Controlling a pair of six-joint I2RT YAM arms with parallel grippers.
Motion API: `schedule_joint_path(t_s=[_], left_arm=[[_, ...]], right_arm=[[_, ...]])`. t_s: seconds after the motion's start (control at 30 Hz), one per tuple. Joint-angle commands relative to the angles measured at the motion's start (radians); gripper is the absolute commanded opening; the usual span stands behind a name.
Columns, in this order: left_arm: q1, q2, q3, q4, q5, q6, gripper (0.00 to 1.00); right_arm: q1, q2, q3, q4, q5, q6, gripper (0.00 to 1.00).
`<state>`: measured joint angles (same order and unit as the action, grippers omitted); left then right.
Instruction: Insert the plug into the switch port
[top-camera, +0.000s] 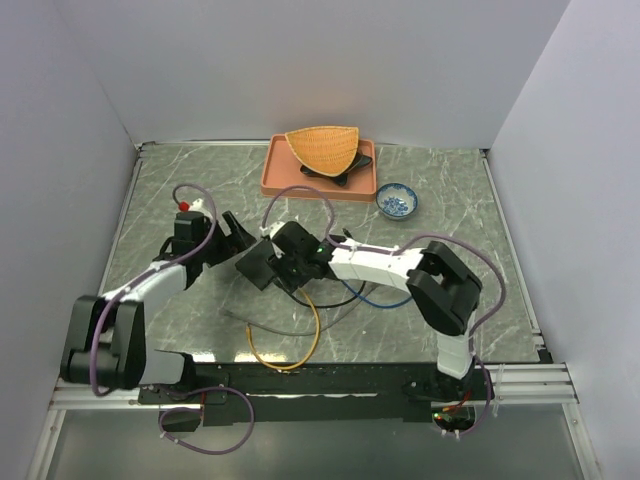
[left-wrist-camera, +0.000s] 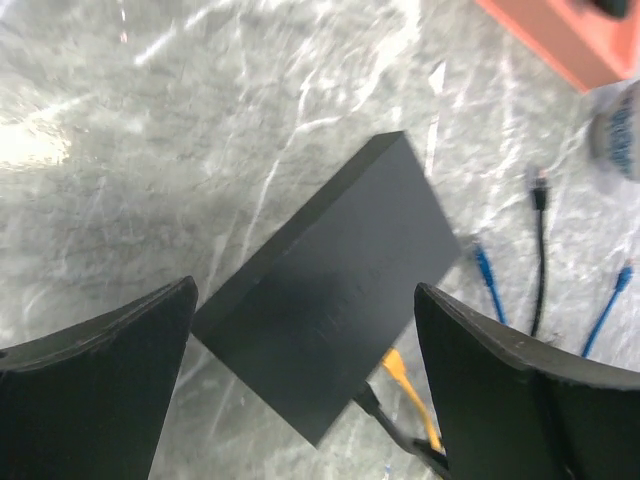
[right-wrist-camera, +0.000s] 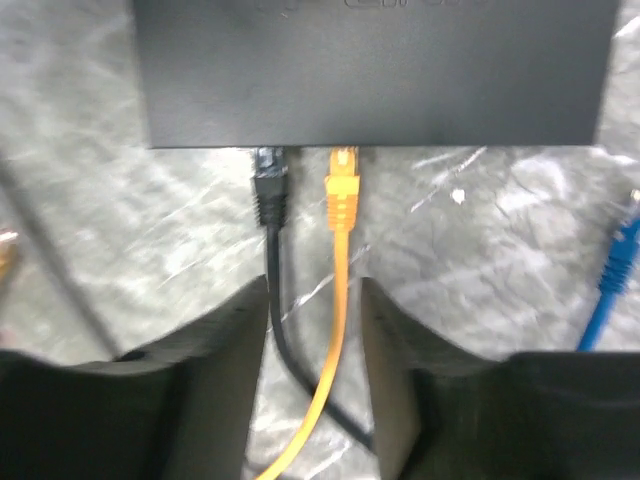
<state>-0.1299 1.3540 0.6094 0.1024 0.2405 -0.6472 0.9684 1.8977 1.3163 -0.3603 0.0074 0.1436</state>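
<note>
right gripper (right-wrist-camera: 315, 290): its fingers (right-wrist-camera: 225, 350) fill the bottom of the right wrist view. they stand parted by a narrow gap and pinch nothing. an orange cable (right-wrist-camera: 338, 330) and a black cable (right-wrist-camera: 275, 300) run loose through that gap, the black one close along one finger's inner edge. just beyond the fingertips, the orange plug (right-wrist-camera: 343, 190) and a black plug (right-wrist-camera: 270, 190) sit side by side, noses in at the near long edge of the switch (right-wrist-camera: 375, 70). depth of seating cannot be told. a blue cable (right-wrist-camera: 615, 280) lies apart at the view's right edge.

left gripper (left-wrist-camera: 303, 290): its fingers (left-wrist-camera: 100, 370) are spread wide, one on either side of the switch and above it, touching nothing.

the switch lies flat on the grey marbled table (top-camera: 200, 180), near its middle, between the two grippers. at the far edge sit an orange tray (top-camera: 275, 180) carrying a wicker basket (top-camera: 322, 148), and beside it a small blue bowl (top-camera: 398, 202).
</note>
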Motion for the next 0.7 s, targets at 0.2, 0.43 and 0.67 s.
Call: schedule_joint_path(t_s=[0.2,0.43,0.67], left_arm=[[-0.002,-0.335,0.026,-0.177,-0.076,0.003,0.96],[-0.002,-0.564,0.071,-0.256,-0.072,-0.02,0.96],[-0.002,-0.685,0.2,-0.4,-0.052,-0.025,0.96]], right_arm=[[0.007,-0.305,-0.109,0.018,0.045,0.005,0.82],[0.006,-0.495,-0.265,0.121,0.132,0.005,0.94],[-0.016,-0.591,-0.36,0.144,0.221,0.005,0.99]])
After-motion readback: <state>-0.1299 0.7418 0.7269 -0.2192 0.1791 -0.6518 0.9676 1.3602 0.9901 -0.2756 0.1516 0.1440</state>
